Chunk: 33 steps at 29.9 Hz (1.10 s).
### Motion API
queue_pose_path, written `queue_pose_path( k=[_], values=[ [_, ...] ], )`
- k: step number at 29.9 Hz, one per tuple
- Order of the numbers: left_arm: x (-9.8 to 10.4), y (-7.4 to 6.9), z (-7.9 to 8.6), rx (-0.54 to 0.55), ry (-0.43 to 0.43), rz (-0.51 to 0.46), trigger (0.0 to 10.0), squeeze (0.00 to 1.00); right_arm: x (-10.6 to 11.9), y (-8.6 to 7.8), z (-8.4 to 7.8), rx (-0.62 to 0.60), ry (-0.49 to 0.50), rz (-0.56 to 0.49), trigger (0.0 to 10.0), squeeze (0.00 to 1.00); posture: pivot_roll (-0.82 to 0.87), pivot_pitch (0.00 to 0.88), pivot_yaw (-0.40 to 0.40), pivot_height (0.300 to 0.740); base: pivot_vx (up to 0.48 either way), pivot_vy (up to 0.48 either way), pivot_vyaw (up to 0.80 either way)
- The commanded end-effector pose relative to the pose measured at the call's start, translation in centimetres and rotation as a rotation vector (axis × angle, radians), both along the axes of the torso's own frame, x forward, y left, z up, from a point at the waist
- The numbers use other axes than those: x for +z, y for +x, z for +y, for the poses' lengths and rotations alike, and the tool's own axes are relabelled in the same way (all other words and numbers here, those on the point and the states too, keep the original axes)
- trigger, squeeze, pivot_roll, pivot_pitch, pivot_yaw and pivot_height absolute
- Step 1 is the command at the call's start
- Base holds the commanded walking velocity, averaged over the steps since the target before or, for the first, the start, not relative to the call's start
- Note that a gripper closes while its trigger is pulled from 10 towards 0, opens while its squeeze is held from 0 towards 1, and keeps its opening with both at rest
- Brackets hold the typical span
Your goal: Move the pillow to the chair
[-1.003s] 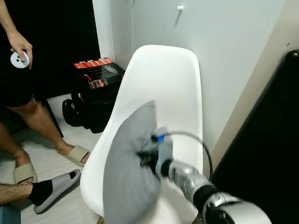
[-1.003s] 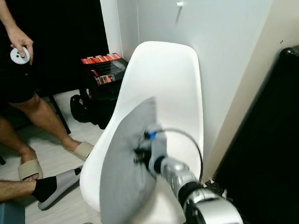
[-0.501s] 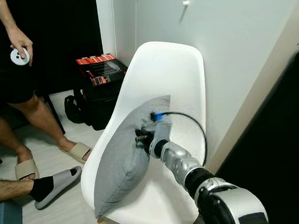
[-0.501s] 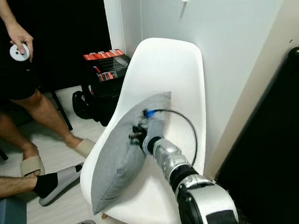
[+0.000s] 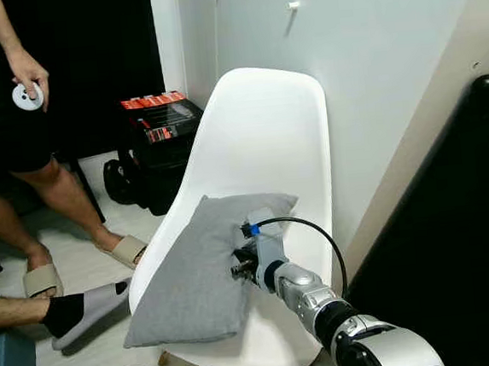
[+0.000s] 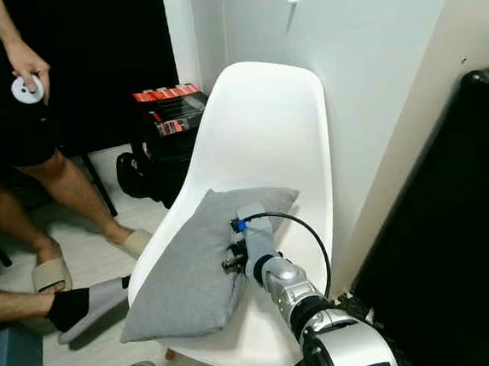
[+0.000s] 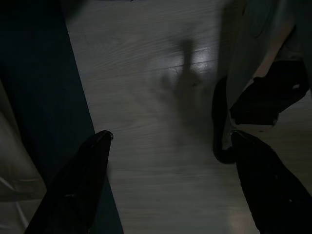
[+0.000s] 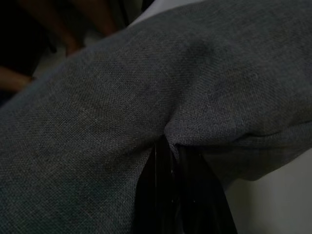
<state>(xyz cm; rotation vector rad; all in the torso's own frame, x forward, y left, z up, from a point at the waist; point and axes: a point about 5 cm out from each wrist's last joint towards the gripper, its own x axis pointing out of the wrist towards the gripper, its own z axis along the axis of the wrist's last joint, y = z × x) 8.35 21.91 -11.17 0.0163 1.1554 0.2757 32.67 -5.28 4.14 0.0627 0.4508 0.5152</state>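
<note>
A grey pillow (image 5: 193, 277) lies flat on the seat of the white shell chair (image 5: 279, 137), its near corner hanging over the front left edge. My right gripper (image 5: 239, 265) is at the pillow's right edge, shut on a pinch of the grey fabric. In the right wrist view the black fingers (image 8: 170, 200) bite into a fold of the pillow (image 8: 146, 97). My left gripper (image 7: 170, 146) hangs open over bare wooden floor.
A person stands at the left holding a white controller (image 5: 28, 96), with sandalled feet (image 5: 84, 304) near the chair's front. A black box with a red lid (image 5: 162, 122) sits behind the chair. A white wall is behind, and a black cabinet (image 5: 455, 242) stands to the right.
The pillow has gone from upright in the air to lying flat on the chair seat. My right gripper came down with it and still pinches its edge.
</note>
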Motion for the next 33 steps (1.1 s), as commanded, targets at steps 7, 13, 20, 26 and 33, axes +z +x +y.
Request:
queue_pose_path(
  k=[7,13,20,26,33],
  values=[
    [-0.3,-0.2,-1.5,-0.028,-0.046,0.019,10.0,0.0,-0.4,-0.8,1.8,0.022,0.048,0.028,10.0,0.0,0.11,0.044,-0.103,0.56,0.0,0.0,0.0],
    [-0.3,-0.2,-1.5,-0.03,-0.044,0.019,10.0,0.0,-0.2,-0.7,1.5,0.013,0.1,0.018,10.0,1.0,0.11,0.042,-0.103,0.56,0.0,0.0,0.0],
    [-0.3,-0.2,-1.5,-0.034,-0.044,0.02,10.0,0.0,0.2,-0.6,1.8,0.04,0.154,0.016,10.0,1.0,0.11,0.041,-0.1,0.56,0.0,0.0,0.0],
    [-0.3,-0.2,-1.4,-0.037,-0.042,0.019,10.0,0.0,2.3,0.0,3.0,0.118,0.42,0.01,10.0,1.0,0.11,0.044,-0.098,0.56,0.0,0.0,0.0],
    [-0.3,-0.2,-1.5,-0.039,-0.044,0.022,10.0,0.0,5.1,1.3,3.1,0.156,0.718,0.005,10.0,0.0,0.11,0.049,-0.097,0.56,0.0,0.0,0.0]
  ],
)
